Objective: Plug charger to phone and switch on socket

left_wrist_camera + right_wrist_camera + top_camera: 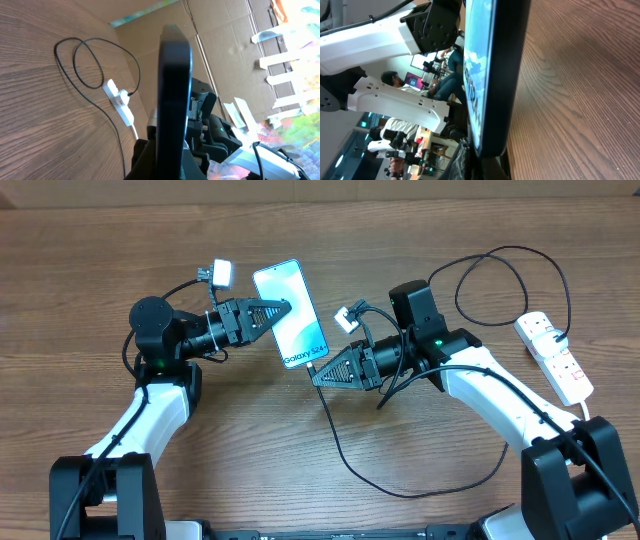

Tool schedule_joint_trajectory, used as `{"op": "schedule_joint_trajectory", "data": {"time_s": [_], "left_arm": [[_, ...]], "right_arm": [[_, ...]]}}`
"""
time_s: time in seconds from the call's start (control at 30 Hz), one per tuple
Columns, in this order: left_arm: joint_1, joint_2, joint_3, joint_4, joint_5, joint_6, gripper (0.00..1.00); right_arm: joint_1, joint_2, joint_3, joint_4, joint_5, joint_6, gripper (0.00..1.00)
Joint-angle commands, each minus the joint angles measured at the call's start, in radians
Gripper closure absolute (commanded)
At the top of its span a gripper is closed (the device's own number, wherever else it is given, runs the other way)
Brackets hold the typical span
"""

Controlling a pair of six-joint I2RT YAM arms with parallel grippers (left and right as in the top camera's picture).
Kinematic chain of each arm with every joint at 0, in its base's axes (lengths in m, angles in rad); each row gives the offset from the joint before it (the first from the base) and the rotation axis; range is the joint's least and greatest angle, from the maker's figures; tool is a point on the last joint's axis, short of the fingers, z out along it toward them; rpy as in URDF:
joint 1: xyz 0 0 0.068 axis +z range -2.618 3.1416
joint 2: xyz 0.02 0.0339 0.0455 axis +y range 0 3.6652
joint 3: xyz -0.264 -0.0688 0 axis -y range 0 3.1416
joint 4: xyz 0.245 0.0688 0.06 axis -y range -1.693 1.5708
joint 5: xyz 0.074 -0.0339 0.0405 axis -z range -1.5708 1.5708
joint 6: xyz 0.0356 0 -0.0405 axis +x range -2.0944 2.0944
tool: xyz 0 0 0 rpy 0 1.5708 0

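Observation:
The phone (291, 313) has a light blue "Galaxy S24+" screen and is held off the table, tilted. My left gripper (283, 308) is shut on its left edge. In the left wrist view the phone (175, 85) stands edge-on between the jaws (172, 162). My right gripper (318, 374) is closed at the phone's bottom end. The black charger cable (335, 435) trails from it, and the plug shows at the phone's bottom edge. In the right wrist view the phone (502, 75) sits just above the jaws (487, 167). The white socket strip (555, 357) lies at the far right and also shows in the left wrist view (120, 99).
The black cable sweeps along the table front (420, 492) and loops at the back right (500, 275) before reaching the strip. The strip's thick white cord (584, 410) runs toward the right arm's base. A cardboard wall (165, 20) stands behind the table.

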Motion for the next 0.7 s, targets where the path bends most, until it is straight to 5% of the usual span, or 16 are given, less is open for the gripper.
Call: {"op": "schedule_joint_trajectory", "data": {"time_s": [0.0,0.67], "left_arm": [[-0.007,-0.005,0.014,0.008,-0.002,0.009,0.96],[-0.009,-0.005,0.013,0.009,0.058,0.048,0.96]], "right_arm": [[0.004,-0.018,0.000,0.004,-0.002,0.000,0.96],[0.003,-0.018,0.000,0.117,0.023,0.054,0.96]]}}
